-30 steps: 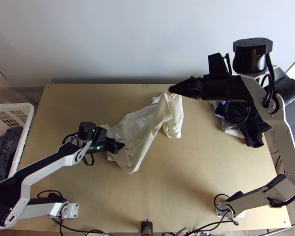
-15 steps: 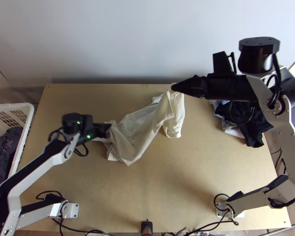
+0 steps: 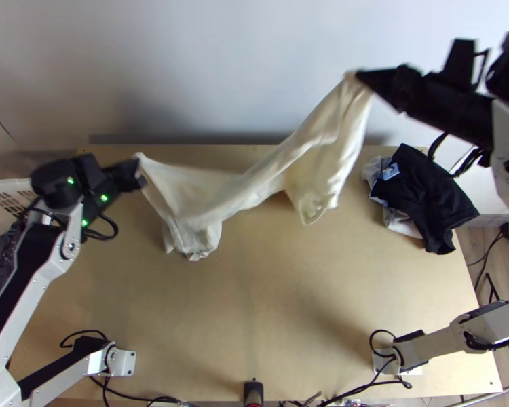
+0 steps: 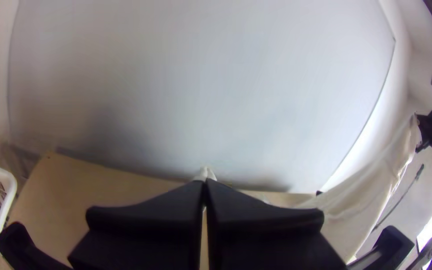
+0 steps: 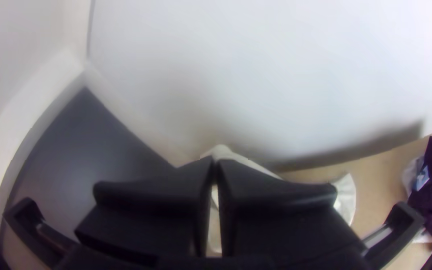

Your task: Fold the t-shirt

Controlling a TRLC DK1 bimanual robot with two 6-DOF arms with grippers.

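Over the wooden table, top view, I've pulled the t-shirt wider and higher, ready for spreading; left wrist view, left gripper clamped on it; right wrist view, right gripper likewise

Clearance check: near-middle counter open, far middle obstructed.
Bare counter runs between the left arm's base and the right arm's base, affording passage over the near middle. Across the far middle, the cream T-shirt blocks the way, drawn between the left hand and right hand. A narrow bare lane separates its hanging end from the black garment. Limits noted: wall behind, white basket at left, cables along the near edge.
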